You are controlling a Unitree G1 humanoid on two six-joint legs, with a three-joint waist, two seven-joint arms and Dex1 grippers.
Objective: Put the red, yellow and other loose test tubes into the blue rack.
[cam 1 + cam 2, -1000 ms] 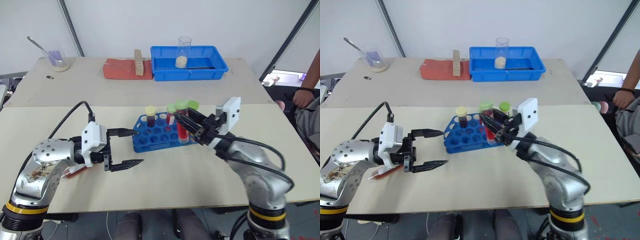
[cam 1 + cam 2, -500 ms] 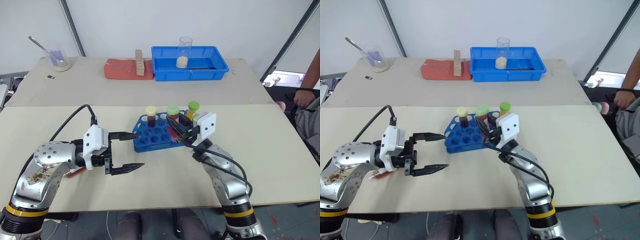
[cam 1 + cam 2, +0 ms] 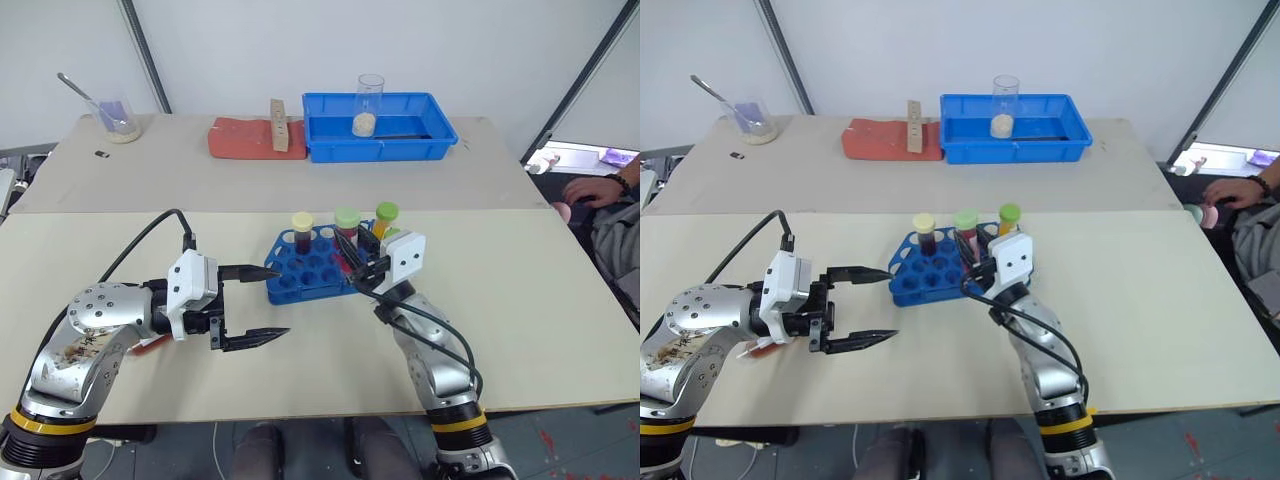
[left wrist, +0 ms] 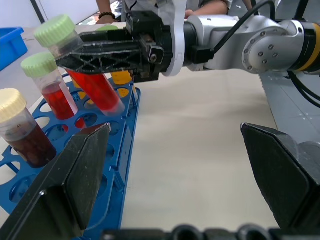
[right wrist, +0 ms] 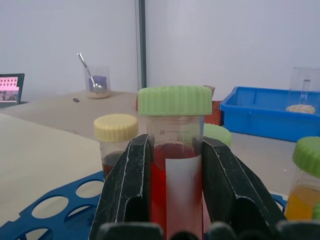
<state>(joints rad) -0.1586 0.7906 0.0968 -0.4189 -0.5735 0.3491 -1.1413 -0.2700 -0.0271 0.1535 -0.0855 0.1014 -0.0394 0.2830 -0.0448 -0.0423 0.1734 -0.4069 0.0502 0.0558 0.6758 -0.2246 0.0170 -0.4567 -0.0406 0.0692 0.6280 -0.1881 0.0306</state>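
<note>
Step in hand, as I judge it: seating the red tube (image 4: pixel 95 90) in the blue rack (image 3: pixel 310 268). It leans over the holes, so it should be righted above 1 free hole before lowering, keeping clear of the 4 tubes already standing there.

Right gripper (image 5: pixel 172 165): fingers clamped on the red tube just below its green cap, forearm low over the worktop's near half. Left gripper (image 3: pixel 260 303): fingers spread wide, empty, level, beside the rack's left end.
</note>
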